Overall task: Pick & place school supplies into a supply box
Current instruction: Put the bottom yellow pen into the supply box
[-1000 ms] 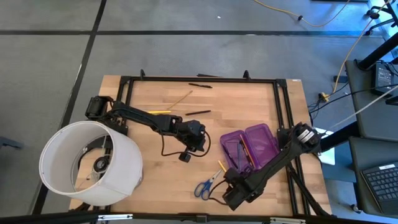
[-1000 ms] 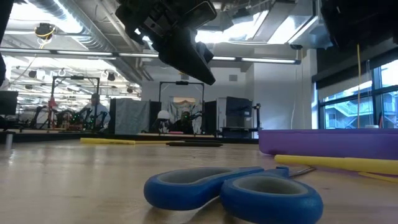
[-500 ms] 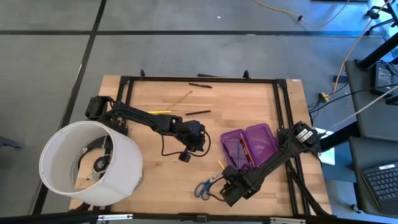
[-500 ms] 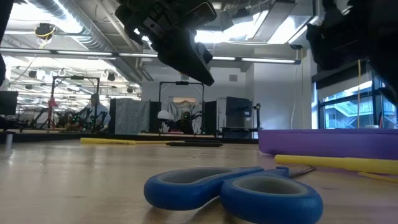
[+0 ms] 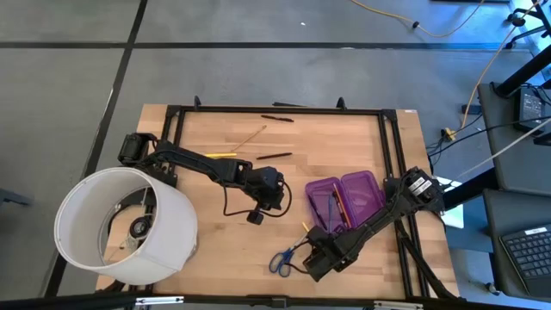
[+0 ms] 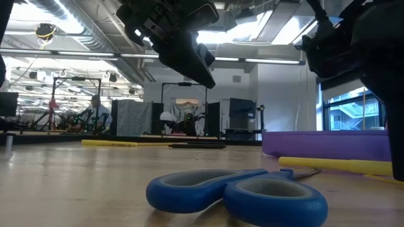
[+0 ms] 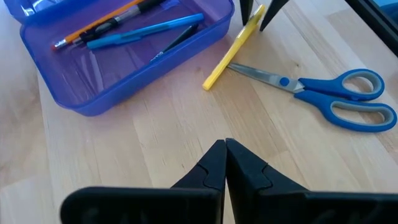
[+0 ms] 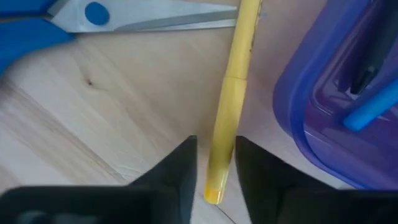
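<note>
The supply box point(image 5: 344, 202) is a purple case lying open near the table's right side. It holds an orange pencil, a blue pen point(image 7: 146, 31) and a black pen. A yellow marker point(image 8: 230, 93) lies on the wood beside the box's near left corner. Blue-handled scissors point(image 5: 284, 257) lie just left of the marker, and show close up in the low view point(image 6: 240, 195). My right gripper point(image 8: 216, 146) is open, one finger on each side of the marker's near end. My left gripper point(image 7: 224, 146) hangs shut above the table's middle point(image 5: 274, 200), left of the box.
A big white lampshade-like cylinder point(image 5: 125, 226) fills the near left corner. A yellow pencil point(image 5: 219, 155), a black pen point(image 5: 274, 156) and a thin pencil point(image 5: 251, 136) lie on the far half. Another black pen point(image 5: 277, 117) lies by the far frame rail.
My right gripper has moved a little, to the yellow marker's near end, and has come down into the low view. The left arm, the scissors and the box have kept still.
</note>
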Tool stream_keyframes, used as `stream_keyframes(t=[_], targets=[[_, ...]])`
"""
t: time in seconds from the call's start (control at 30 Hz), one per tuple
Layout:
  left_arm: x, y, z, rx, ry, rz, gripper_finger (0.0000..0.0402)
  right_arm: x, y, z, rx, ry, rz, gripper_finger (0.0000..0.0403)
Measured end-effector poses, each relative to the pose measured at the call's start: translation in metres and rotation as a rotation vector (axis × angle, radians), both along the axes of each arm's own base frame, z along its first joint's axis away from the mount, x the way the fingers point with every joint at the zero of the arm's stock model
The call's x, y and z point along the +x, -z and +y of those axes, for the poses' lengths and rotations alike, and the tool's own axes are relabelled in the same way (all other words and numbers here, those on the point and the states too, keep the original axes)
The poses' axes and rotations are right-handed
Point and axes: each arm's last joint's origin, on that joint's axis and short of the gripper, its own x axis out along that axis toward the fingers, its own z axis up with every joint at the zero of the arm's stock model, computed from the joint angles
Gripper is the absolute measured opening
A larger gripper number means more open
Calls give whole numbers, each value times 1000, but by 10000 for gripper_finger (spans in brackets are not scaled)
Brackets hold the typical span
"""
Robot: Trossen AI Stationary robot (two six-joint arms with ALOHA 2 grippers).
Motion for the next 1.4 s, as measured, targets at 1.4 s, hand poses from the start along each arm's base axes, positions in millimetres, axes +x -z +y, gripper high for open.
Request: stream_keyframes(t=[1.4], targets=[[-11,8,-9,-128,-151,189,5,-35,-118,-40,-118,75,300,47]])
